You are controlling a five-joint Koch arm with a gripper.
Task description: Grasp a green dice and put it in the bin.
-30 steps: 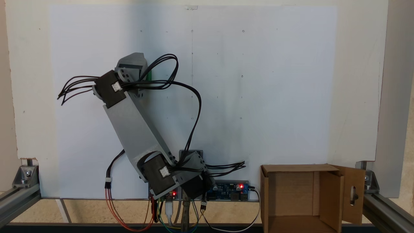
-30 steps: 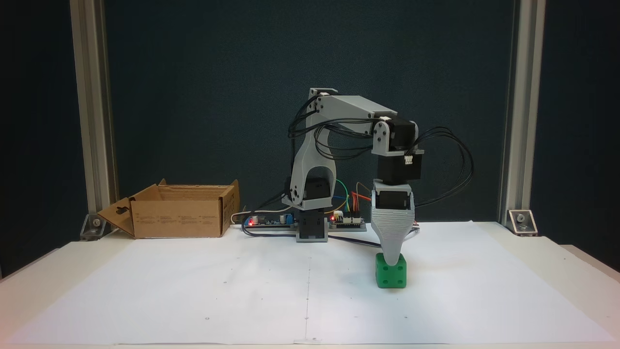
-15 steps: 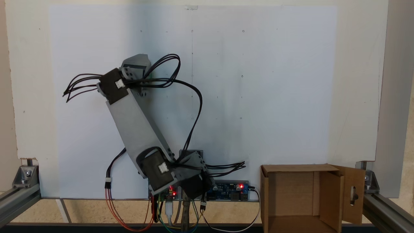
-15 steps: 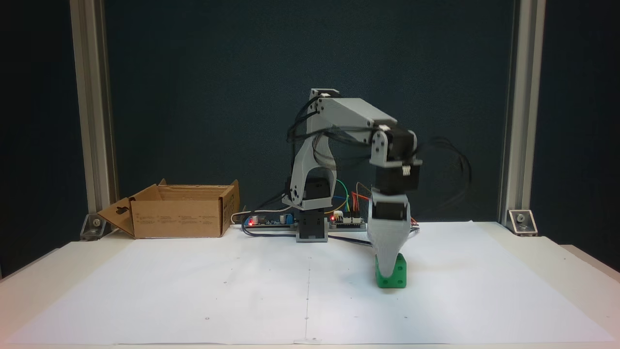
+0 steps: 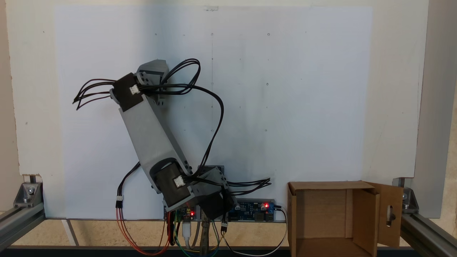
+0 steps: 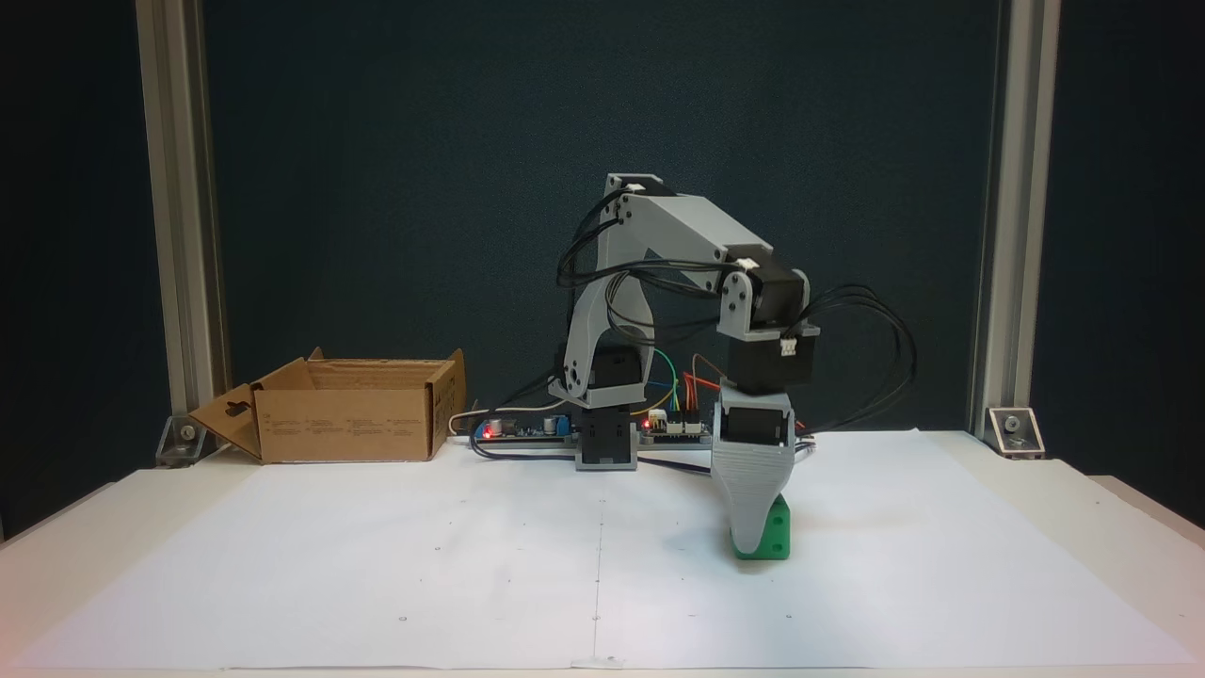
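The green dice (image 6: 777,530) rests on the white paper, right of centre in a fixed view. My gripper (image 6: 748,544) points straight down, and its grey wedge-shaped jaw covers the left part of the dice and reaches almost to the paper. Only one jaw shows, so I cannot tell whether it is open or shut. In the other fixed view, from above, the wrist (image 5: 153,69) hides the dice. The bin (image 6: 348,424), a brown cardboard box with open flaps, stands far to the left by the arm's base; from above the bin (image 5: 323,214) sits at the bottom right.
A circuit board (image 6: 527,428) with red lights and loose wires lies beside the arm's base (image 6: 605,443). Black cables loop out from the wrist (image 6: 885,348). Aluminium frame posts (image 6: 1012,226) stand at both table sides. White paper (image 6: 424,565) covers the table.
The gripper has come down from the top of the dice to around it, nearly to the paper, and shifted slightly left in the front view. The dice has stayed in place.
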